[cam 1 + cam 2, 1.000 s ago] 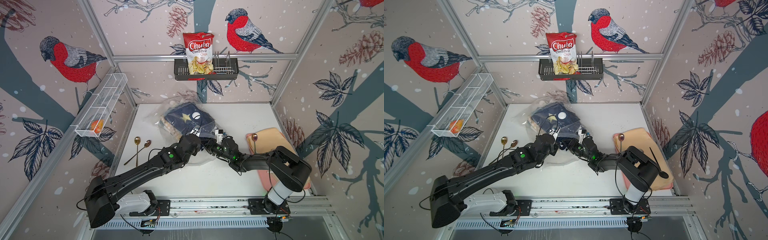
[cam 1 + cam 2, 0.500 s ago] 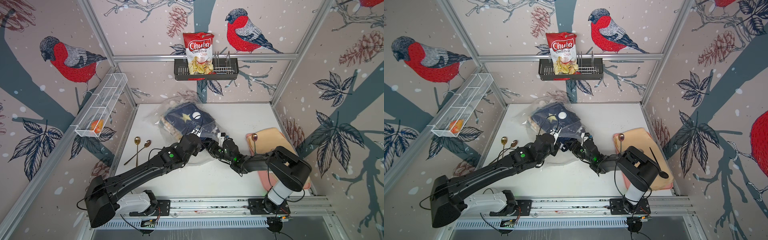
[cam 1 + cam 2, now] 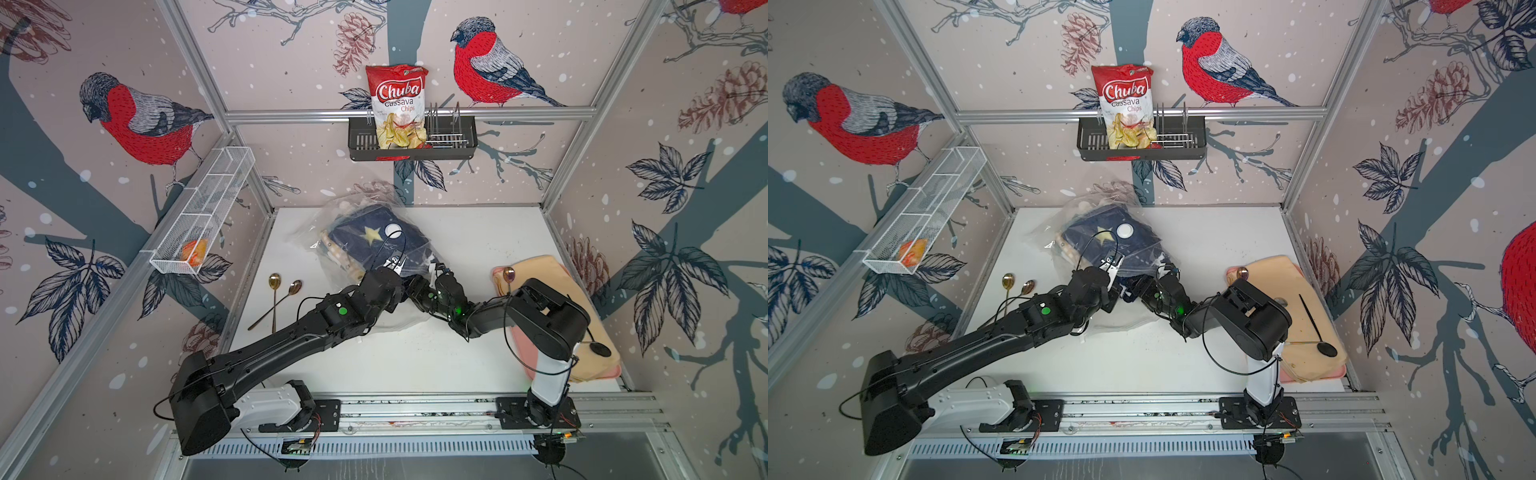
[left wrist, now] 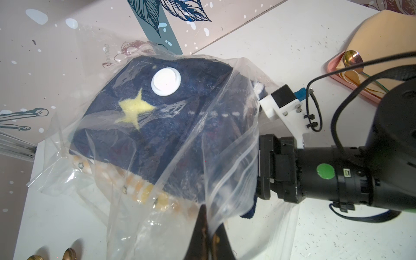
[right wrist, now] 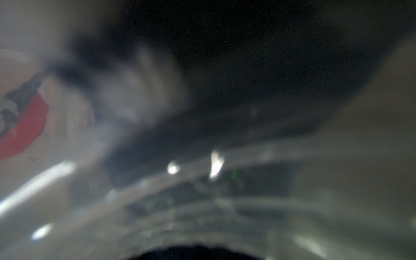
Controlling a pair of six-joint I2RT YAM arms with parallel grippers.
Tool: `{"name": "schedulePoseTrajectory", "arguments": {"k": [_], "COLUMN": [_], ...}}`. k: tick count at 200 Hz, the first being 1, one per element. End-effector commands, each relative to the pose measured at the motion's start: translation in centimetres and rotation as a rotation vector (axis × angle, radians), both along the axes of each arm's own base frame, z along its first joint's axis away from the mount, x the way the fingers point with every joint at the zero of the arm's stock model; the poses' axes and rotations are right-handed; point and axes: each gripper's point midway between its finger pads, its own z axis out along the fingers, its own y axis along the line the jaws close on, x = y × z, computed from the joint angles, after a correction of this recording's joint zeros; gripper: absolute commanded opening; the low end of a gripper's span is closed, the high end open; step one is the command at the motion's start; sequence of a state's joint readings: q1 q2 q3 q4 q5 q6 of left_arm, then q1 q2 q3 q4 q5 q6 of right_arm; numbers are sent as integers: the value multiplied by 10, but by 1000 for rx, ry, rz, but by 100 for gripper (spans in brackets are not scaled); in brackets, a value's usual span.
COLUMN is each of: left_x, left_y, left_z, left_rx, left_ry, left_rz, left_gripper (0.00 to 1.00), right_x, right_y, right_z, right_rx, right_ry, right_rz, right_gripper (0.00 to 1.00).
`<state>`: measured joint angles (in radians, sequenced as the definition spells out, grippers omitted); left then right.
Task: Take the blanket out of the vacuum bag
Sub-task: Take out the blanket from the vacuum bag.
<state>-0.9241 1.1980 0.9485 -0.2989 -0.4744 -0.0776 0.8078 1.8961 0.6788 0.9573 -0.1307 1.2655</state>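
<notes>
**Blanket in the bag, mouth pinched open**

The vacuum bag (image 4: 227,126) lies toward the far edge of the tabletop (image 3: 478,232), left of its middle, with its closed end crumpled up against the back wall. The dark blue blanket (image 4: 144,132), with its yellow star, is almost wholly inside, under the round white valve cap (image 4: 166,82). Only a small blue corner pokes out at the mouth.

The left claw (image 4: 203,217) is pressed together on a fold of clear film at the mouth. The right claw (image 3: 419,287) reaches into that mouth. Film hides its tips and its wrist view is a blur, so whether it is spread or closed cannot be told.

To do this step well, the right claw probably needs a deep bite on fabric alone, with no film caught in it. The pull should run low, back toward the near edge, against the left claw's anchoring pinch. Otherwise the light bag will likely slide along with the blanket.

The tabletop is white and smooth, with room in front for the blanket. Two spoons (image 3: 276,297) lie near its left edge, and a pink tray (image 3: 611,370) holding beige cloth lies along its right edge. On the bird-patterned walls hang a black basket (image 3: 453,145) with a chips bag (image 3: 397,104) and a white wire rack (image 3: 199,212).
</notes>
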Motion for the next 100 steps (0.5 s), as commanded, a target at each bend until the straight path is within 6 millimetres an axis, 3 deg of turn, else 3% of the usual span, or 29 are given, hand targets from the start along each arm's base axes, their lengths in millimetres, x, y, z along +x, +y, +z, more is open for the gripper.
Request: {"name": "schedulePoseTrajectory", "arguments": {"k": [1,100], "left_x": [2,3], "left_y": [-1,3], "left_z": [7,11], "left_rx": [-19,-18], "left_ry": [-21,-37], "left_rz": [6,18], "left_gripper": [3,4], "right_x": [1,-25], "right_y": [4,6], "right_z": [9,83], "right_rx": [44,255], "right_ry": [-16,-87], "right_rz": [-4,89], "right_gripper": [73,42]}}
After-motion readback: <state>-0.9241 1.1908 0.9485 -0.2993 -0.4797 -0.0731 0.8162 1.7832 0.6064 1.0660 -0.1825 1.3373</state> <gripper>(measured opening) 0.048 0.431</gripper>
